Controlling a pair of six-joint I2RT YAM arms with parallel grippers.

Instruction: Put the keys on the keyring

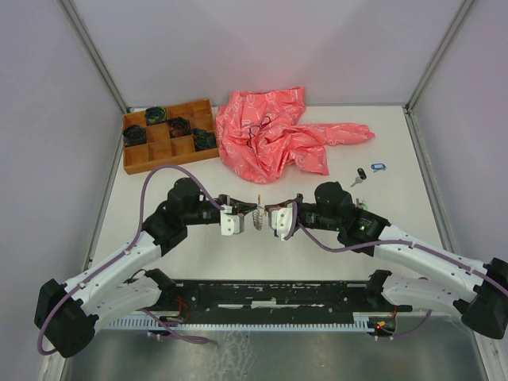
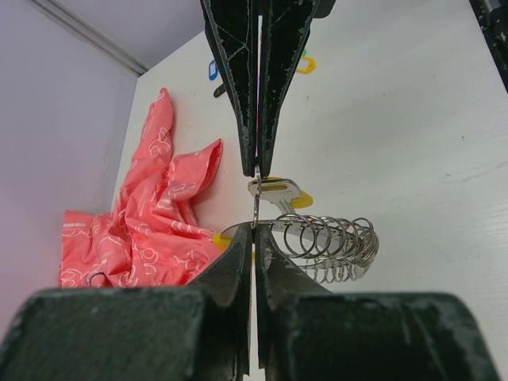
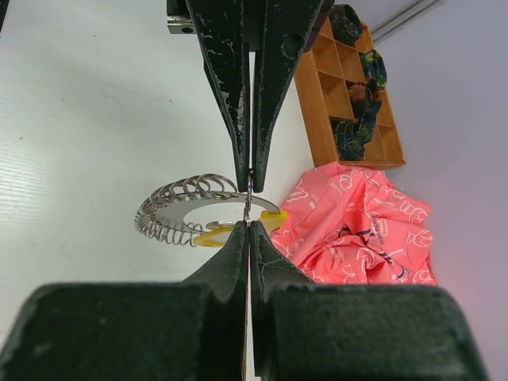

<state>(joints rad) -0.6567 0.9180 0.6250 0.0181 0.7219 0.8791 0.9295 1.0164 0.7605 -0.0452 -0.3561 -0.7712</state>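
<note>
— Keyring (image 1: 256, 216), item one: location and character?
— Above the centre of the table (image 1: 238, 258), at 6 o'clock from the pink cloth (image 1: 266, 131), strung between both arms. It is silvery coiled wire, and by judgement light, springy and slippery. It will likely flex and swing rather than resist. The best hold looks to be the thin end wire or the yellow plastic part, not the coils.
— Entries, left to right?
— Wooden tray (image 1: 171, 162) at 10 o'clock, with dark coiled bundles (image 1: 155, 115) in several compartments.
Left gripper (image 2: 254, 235): jaws together, pinching a thin wire loop of the keyring, seen edge-on.
Yellow-tagged key (image 2: 274, 189): touching that loop. It looks stiff, flat and small, and its tag seems the surest place to grip.
Right gripper (image 3: 249, 232): jaws together, tips on the same loop from the opposite side.
Black-tagged key (image 1: 360, 175) and blue-tagged key (image 1: 378, 167): at 2 o'clock, lying loose, well apart from the keyring.
— Not legible?
— The exact pinch points are covered by the fingertips. Whether the yellow-tagged key is threaded on or merely lies against the wire, cannot tell. From above the keyring is too small to read. In the left wrist view a half-hidden yellow tag (image 2: 308, 65) with a trace of green is cut off behind the right gripper.
</note>
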